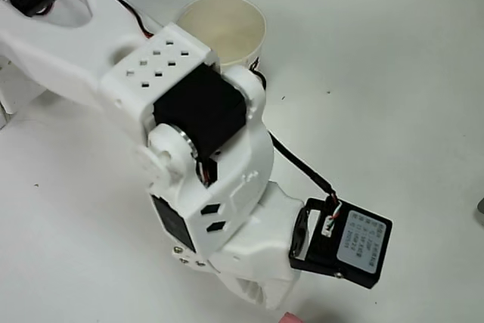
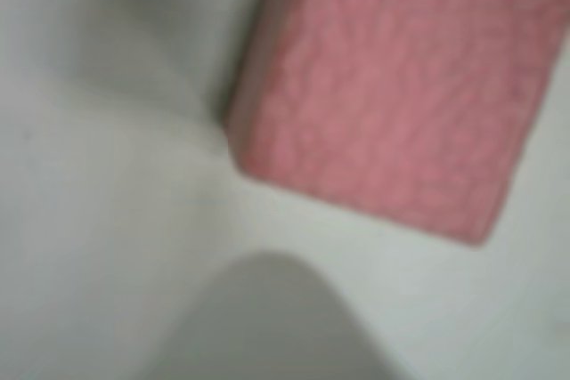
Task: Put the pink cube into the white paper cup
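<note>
A: Start with the biggest thing. What takes up the overhead view?

B: The white desk [image 1: 393,51] runs to every edge, and the widest bare stretch of it is from twelve o'clock round to four o'clock. Over it the white arm [image 1: 189,134] slants from the eleven o'clock corner down toward six o'clock, covering most of the left and middle.

A: And the black box hanging off it?

B: That is the wrist camera [image 1: 352,243], at about five o'clock, joined to the arm by a black cable. Bare desk lies all round its outer side.

A: Where does the white paper cup [image 1: 227,24] stand?

B: Upright at twelve o'clock, mouth open upward. Its rolled rim is clear on the right side; the left and lower part of the rim is overlapped by the arm's housing, so room there is tight as seen from above. Its inside looks bare as far as can be seen.

A: The pink cube [image 2: 392,95]?

B: On the desk. In the overhead view a pink sliver [image 1: 290,318] peeks out at the six o'clock edge, just below the arm's tip. In the wrist view it is large and blurred, toward one o'clock, its upper and right edges cut by the frame, a grey gripper finger at six and pale desk at nine o'clock.

A: The fingers?

B: I cannot tell whether they are spread or closed; the arm's body hides them from above, and the wrist view is too blurred.
</note>
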Controlling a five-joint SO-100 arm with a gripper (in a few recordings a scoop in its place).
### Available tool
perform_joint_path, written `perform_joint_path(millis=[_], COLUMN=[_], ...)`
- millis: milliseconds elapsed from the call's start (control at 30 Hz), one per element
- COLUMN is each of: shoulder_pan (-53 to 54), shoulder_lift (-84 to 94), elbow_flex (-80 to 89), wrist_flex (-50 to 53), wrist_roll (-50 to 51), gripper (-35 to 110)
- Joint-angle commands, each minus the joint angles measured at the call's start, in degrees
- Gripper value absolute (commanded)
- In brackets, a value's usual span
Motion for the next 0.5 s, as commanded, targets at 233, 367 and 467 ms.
perform_joint_path(millis=[233, 367, 467], shoulder_pan=[1.32, 1.93, 2.11], shoulder_lift=[-8.70, -9.23, -10.55], elbow_flex=[-33.13, -33.40, -35.07], wrist_flex=[12.48, 12.22, 12.22], wrist_roll=[-1.23, -1.41, -2.11], gripper=[0, 0, 10])
